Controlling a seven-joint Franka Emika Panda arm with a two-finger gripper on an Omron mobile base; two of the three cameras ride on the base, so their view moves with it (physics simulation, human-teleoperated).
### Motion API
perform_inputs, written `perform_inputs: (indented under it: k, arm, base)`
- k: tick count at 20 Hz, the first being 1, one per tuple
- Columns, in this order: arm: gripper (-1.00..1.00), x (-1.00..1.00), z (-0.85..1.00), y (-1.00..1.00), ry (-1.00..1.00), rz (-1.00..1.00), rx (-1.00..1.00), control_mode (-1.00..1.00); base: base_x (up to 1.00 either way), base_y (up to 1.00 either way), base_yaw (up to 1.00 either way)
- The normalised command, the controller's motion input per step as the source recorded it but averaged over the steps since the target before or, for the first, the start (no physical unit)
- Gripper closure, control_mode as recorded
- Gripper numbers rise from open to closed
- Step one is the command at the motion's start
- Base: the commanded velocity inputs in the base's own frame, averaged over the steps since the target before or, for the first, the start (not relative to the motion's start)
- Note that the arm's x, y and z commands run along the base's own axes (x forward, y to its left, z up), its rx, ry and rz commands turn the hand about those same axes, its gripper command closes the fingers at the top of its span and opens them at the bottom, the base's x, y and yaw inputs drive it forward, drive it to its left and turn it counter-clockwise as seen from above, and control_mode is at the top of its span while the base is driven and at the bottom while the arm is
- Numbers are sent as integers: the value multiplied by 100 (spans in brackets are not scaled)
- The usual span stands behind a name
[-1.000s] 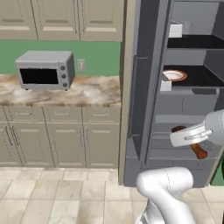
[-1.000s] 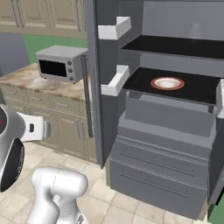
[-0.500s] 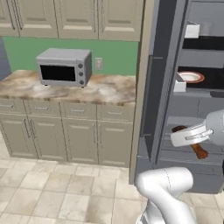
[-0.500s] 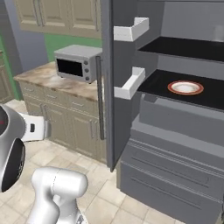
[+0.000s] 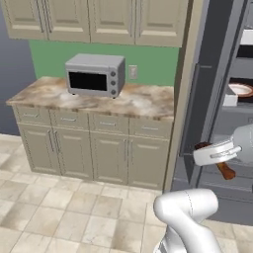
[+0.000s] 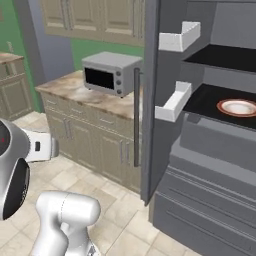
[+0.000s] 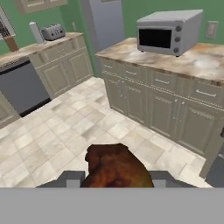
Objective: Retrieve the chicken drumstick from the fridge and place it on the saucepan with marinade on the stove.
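Observation:
The chicken drumstick (image 7: 114,166), an orange-brown lump, sits between my gripper's (image 7: 114,178) two dark fingertips in the hand view, and the gripper is shut on it. In the left base view the drumstick (image 5: 226,170) pokes out beside the white hand, in front of the open fridge (image 5: 212,94). The right base view has the fridge (image 6: 210,155) on its right, with dark shelves and white door bins. The saucepan, the marinade and the stove are out of view.
A grey microwave (image 5: 95,75) (image 7: 168,33) stands on a marble counter (image 5: 99,96) over beige cabinets. A plate (image 6: 237,106) lies on a fridge shelf. Across the tiled floor (image 7: 65,127) runs a second counter with a toaster (image 7: 53,31) and a dark appliance front (image 7: 22,87).
The base has turned, so both base views have swung: the fridge has slid to the right and the microwave counter has come toward the middle. The drumstick stays in the grip.

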Motion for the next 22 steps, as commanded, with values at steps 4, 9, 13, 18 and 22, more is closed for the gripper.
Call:
perform_inputs:
  k: [4,9,13,18,22]
  arm:
    - [100,0,0,0,0,0,0,100]
    - [100,0,0,0,0,0,0,100]
    - [100,0,0,0,0,0,0,100]
    - [100,0,0,0,0,0,0,100]
    - [100,0,0,0,0,0,0,100]
  base:
    - [47,42,18]
    - [62,45,18]
    - [65,44,20]
    - [48,35,23]
    - [35,25,27]
